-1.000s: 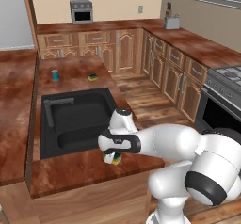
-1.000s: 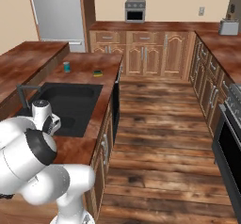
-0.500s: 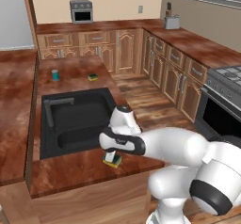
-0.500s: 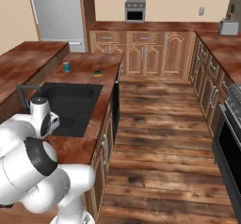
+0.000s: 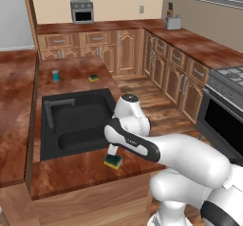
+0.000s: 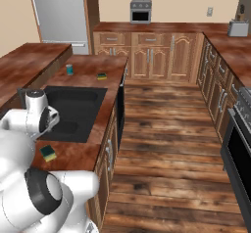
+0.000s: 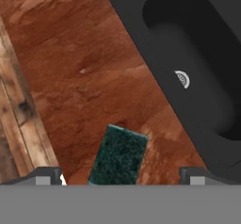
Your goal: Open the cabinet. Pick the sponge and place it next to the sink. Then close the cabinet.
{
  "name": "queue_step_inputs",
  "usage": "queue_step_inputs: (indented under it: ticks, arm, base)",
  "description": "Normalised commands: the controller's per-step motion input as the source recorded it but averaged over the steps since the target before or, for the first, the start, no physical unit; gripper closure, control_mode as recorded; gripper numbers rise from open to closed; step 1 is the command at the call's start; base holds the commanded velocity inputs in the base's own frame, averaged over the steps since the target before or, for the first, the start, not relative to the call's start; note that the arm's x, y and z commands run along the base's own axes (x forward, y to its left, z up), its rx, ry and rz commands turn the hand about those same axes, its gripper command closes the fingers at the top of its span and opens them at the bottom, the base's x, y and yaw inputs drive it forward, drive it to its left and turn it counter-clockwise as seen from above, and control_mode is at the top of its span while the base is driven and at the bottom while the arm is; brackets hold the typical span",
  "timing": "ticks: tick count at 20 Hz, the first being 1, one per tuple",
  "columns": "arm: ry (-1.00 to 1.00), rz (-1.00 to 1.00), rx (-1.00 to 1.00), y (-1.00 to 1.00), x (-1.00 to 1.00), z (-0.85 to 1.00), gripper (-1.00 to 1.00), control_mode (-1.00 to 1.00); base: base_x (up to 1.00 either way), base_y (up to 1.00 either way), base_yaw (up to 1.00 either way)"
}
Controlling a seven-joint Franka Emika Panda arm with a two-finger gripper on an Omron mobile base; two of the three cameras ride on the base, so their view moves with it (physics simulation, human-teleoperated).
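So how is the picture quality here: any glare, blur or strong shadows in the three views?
Left base view: even, flat light, no glare; only a faint shadow beside the sponge. Right base view: equally sharp, and the sink basin reads as plain black with little detail. Hand view: the counter grain looks soft and a little blurred up close; the sponge casts almost no shadow.

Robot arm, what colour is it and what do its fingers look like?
The arm is glossy white and rounded, with black bands at the joints. In the hand view, the gripper ends in two small dark grey, blocky fingertips. No cables show, only a small white marking on the black band near the wrist.
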Motion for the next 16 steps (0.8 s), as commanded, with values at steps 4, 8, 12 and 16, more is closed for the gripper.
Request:
queue_step_inputs:
  ticks: [4, 8, 12, 16]
  arm:
    - [0.03, -0.18, 0.0, 0.0, 0.0, 0.32, -1.0, -1.0]
    - [0.07, -0.27, -0.01, -0.03, -0.06, 0.24, -1.0, -1.0]
    - [0.07, -0.35, -0.02, -0.12, -0.01, 0.22, -1.0, -1.0]
    - [0.05, -0.31, 0.0, -0.47, -0.1, 0.22, -1.0, -1.0]
  base:
    - [0.0, 0.0, 0.0]
    - [0.0, 0.0, 0.0]
    - [0.0, 0.0, 0.0]
    - [0.0, 0.0, 0.0]
